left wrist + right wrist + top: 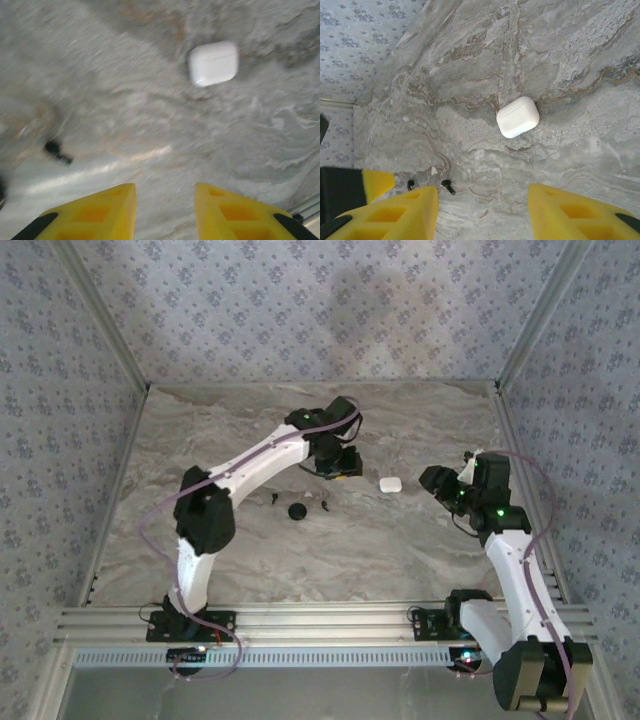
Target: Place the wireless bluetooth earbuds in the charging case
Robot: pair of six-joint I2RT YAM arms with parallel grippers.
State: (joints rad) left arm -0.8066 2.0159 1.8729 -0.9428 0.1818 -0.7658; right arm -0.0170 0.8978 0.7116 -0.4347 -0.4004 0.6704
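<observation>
Left gripper (165, 212) hangs released and empty above the desk (125, 110). Nearest, to its left, lies a black earbud (57, 151): centre over it before descending, then pinch gently. Farther ahead sits the white charging case (213, 63), lid shut. The right gripper (482, 215), also released, faces it.

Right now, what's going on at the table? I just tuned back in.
Neither arm is holding anything. The left tool is open above the marble table, with the white charging case ahead of it, lid shut, and a black earbud lying loose off to one side. The right tool is open too, facing the same case from the other side. A second black earbud also lies loose on the table.
</observation>
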